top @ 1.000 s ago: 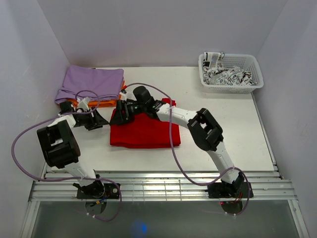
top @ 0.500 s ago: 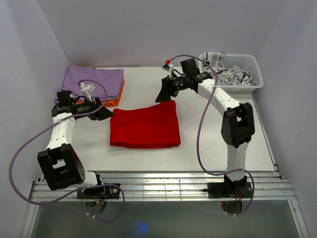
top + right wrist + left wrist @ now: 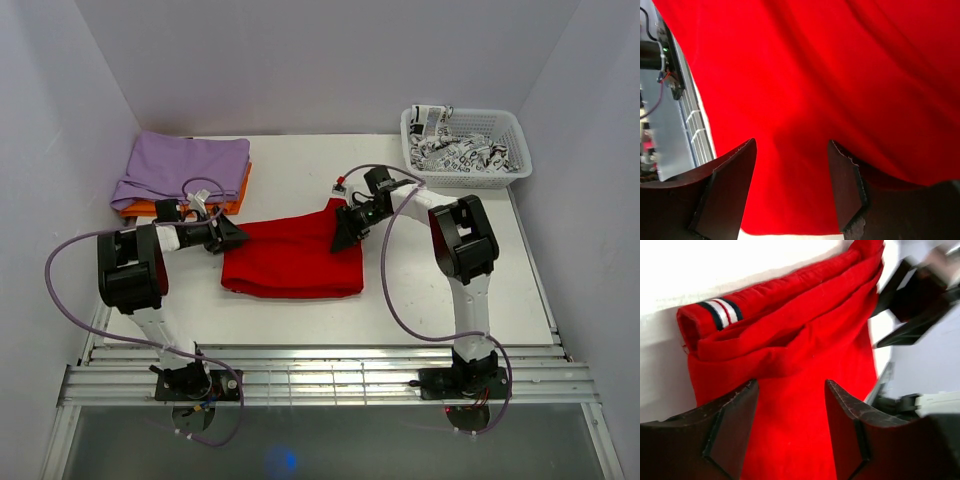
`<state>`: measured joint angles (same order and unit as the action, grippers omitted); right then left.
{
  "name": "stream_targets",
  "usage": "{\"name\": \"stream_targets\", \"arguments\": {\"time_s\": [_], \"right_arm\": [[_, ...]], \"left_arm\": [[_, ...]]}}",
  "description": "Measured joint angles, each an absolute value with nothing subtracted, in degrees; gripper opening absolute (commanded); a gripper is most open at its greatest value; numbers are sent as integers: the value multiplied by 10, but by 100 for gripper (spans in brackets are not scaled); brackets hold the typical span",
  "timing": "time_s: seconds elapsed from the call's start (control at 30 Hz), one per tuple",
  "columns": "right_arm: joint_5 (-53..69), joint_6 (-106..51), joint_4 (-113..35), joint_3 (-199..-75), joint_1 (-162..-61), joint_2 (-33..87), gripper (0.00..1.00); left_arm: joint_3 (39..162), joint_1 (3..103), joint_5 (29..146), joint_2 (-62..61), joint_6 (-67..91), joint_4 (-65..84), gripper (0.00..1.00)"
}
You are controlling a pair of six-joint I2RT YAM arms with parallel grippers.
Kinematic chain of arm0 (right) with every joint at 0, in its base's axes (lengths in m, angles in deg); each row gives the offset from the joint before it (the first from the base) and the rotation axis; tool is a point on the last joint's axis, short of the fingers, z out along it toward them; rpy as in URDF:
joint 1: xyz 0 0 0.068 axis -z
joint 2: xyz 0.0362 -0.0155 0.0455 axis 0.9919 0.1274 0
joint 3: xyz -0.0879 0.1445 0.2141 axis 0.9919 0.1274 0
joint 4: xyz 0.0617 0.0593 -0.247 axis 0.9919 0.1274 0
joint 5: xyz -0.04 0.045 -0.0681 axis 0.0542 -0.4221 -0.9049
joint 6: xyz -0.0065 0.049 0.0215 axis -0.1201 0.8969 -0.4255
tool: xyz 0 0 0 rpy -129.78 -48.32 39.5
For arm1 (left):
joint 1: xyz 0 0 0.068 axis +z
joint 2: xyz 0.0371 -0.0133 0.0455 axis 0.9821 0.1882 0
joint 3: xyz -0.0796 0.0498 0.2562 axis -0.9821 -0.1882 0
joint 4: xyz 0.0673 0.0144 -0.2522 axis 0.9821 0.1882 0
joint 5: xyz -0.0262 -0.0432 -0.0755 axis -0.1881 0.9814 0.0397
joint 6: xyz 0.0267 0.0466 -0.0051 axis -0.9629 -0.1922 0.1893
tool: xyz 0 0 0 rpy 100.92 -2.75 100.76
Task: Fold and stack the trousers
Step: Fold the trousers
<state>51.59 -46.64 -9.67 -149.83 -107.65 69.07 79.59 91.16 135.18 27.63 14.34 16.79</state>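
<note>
Closing in again on the folded trousers (image 3: 295,262) from both ends.

Lying as a red rectangle at the middle of the table (image 3: 450,270), far right corner drawn up into a small peak. Half a second back, had the right gripper (image 3: 343,238) raised toward the basket (image 3: 470,180) at 1 o'clock and the left gripper (image 3: 228,236) drawn off at 9 o'clock beside the lilac cloth (image 3: 180,165). Now finds the left at the cloth's 9 o'clock edge and the right at its 2 o'clock corner, both low. Shows jaws parted moderately wide on each, nothing clamped, red fabric underneath. Looks like lining up for one more fold, or a lift toward the stack at 10 o'clock. Carries a navy, white and red striped tab (image 3: 720,311) on one hem; no legible writing anywhere.
</note>
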Motion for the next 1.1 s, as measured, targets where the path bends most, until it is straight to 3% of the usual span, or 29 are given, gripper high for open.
{"name": "stream_targets", "arguments": {"time_s": [0.27, 0.4, 0.53, 0.77, 0.93, 1.1], "right_arm": [[546, -459, -145, -1420, -1048, 663, 84], [531, -464, -128, -1392, -1046, 612, 86], [539, -454, -119, -1389, -1044, 544, 78], [578, -415, -155, -1322, -1059, 449, 67], [581, -386, -187, -1224, -1087, 484, 66], [581, -378, -207, -1173, -1101, 540, 62]], "left_arm": [[812, 932, 1374, 308, 228, 88, 77], [832, 950, 1402, 280, 166, 157, 76], [871, 955, 1433, 203, 49, 286, 73], [847, 949, 1468, 90, -95, 441, 60], [801, 945, 1444, 164, -138, 508, 43], [806, 944, 1402, 287, -143, 534, 39]]}}
